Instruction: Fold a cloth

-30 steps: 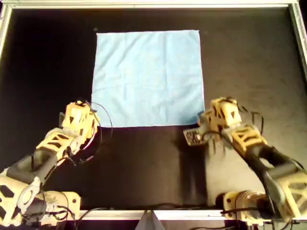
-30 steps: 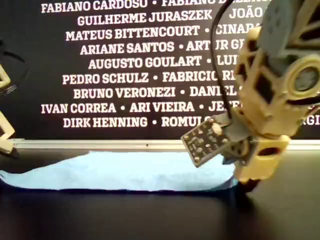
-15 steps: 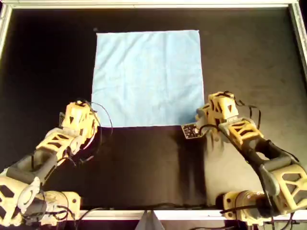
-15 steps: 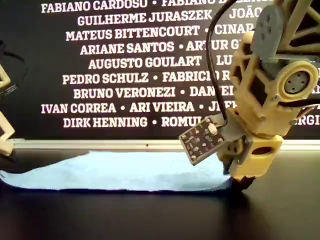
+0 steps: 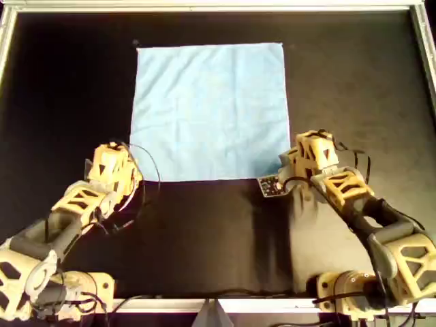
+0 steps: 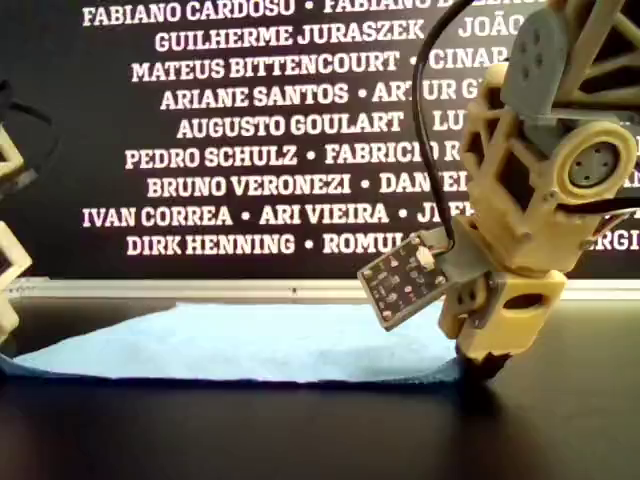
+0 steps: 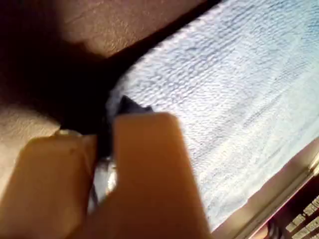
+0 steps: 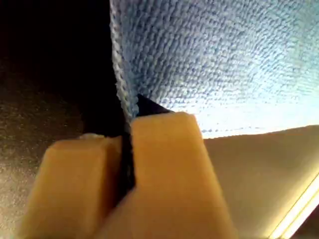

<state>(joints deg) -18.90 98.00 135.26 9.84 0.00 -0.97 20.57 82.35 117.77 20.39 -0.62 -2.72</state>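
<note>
The light blue cloth [image 5: 210,112] lies flat and square on the black mat. It also shows in the exterior view [image 6: 250,340]. My first gripper [image 5: 291,170] is down at the cloth's near corner on the overhead view's right. Its jaws are shut on that corner in the first wrist view [image 7: 107,119] and in the exterior view [image 6: 480,362]. My second gripper [image 5: 126,178] is at the near corner on the overhead view's left. The second wrist view [image 8: 130,117] shows it shut on the cloth's [image 8: 224,59] edge. That arm is only a sliver [image 6: 8,300] in the exterior view.
A metal rail [image 5: 218,7] frames the black mat [image 5: 204,238]. A dark banner with white names [image 6: 300,130] stands behind the far rail. A small camera board [image 5: 270,185] sticks out beside my first gripper. Both arm bases sit along the near edge.
My first gripper has moved in onto the cloth's near corner and settled there. My second arm has sunk a little at the other near corner. The cloth still lies flat.
</note>
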